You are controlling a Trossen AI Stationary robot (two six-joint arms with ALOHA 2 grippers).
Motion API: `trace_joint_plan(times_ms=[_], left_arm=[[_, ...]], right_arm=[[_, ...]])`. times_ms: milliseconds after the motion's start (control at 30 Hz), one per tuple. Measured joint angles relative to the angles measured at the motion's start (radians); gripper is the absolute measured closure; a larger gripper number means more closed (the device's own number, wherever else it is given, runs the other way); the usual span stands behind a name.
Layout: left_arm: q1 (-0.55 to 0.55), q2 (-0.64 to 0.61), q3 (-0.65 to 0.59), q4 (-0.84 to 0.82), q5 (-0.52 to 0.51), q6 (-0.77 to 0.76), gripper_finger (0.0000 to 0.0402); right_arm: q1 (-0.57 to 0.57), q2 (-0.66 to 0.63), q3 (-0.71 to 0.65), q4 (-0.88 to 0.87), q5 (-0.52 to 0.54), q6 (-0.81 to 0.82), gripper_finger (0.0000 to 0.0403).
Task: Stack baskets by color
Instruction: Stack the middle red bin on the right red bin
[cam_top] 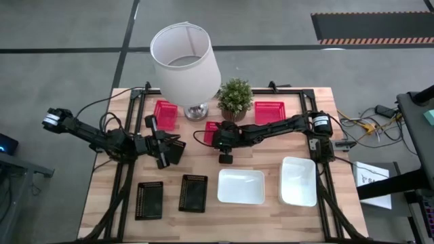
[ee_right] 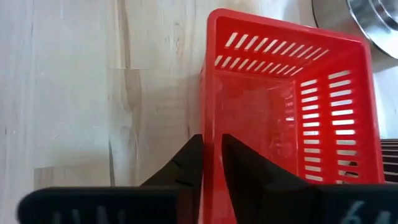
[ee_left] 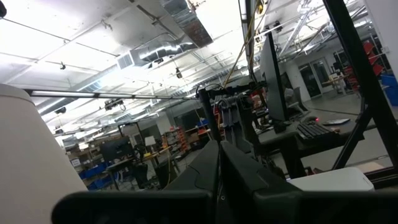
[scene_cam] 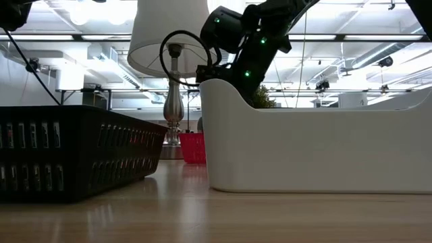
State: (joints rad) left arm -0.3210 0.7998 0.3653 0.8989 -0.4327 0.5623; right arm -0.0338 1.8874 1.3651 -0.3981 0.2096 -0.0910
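Near the middle of the wooden table (cam_top: 271,152), just in front of the lamp base, I have the right gripper (ee_right: 210,163) set over one wall of a red basket (ee_right: 292,118); from the right wrist view its two dark fingers (ee_right: 249,168) straddle that wall, one outside and one inside, pinching it with almost no gap. From above, this basket (cam_top: 211,129) shows only partly under the right arm, beside the potted plant (cam_top: 235,97). Two more red baskets sit toward the far edge, one (cam_top: 165,114) left of the lamp (cam_top: 185,64) and one (cam_top: 269,112) right of the plant. Along the near edge lie two black baskets (cam_top: 150,200) (cam_top: 194,193) side by side, then two white baskets (cam_top: 241,186) (cam_top: 299,181); whether any of these is a stack of two I cannot tell. My left gripper (cam_top: 171,150) waits above the table's left half, its jaws pressed together on nothing I can see, with its wrist camera looking out into the room. At table height, a black basket (scene_cam: 74,152) and a white basket (scene_cam: 317,145) fill the foreground, with the red one (scene_cam: 192,147) visible between them by the lamp's base.
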Motion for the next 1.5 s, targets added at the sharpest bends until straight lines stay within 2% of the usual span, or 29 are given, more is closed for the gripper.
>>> trace_joint_plan(times_ms=[167, 400, 567, 967, 1100, 1333, 1500], left_arm=[[0.000, 0.000, 0.000, 0.000, 0.000, -0.002, 0.0402], [0.000, 0.000, 0.000, 0.000, 0.000, -0.002, 0.0402], [-0.001, 0.000, 0.000, 0.000, 0.000, -0.005, 0.0402], [0.000, 0.000, -0.002, -0.001, 0.000, -0.006, 0.0402], [0.000, 0.000, -0.005, -0.001, 0.001, -0.006, 0.0402], [0.000, 0.000, -0.006, 0.001, 0.001, -0.006, 0.0402], [0.000, 0.000, -0.006, 0.004, 0.001, -0.006, 0.0402]], right_arm=[[0.000, 0.000, 0.000, 0.000, -0.001, -0.001, 0.0389], [0.006, -0.006, 0.005, -0.021, 0.000, -0.006, 0.0392], [0.033, -0.055, 0.016, -0.052, -0.003, -0.011, 0.0393], [0.104, -0.267, -0.001, -0.344, -0.001, -0.007, 0.0394], [0.104, -0.382, -0.082, -0.384, 0.000, -0.022, 0.0394], [0.103, -0.632, -0.310, -0.384, 0.002, -0.041, 0.0394], [0.100, -0.787, -0.470, -0.358, 0.140, -0.027, 0.0394]])
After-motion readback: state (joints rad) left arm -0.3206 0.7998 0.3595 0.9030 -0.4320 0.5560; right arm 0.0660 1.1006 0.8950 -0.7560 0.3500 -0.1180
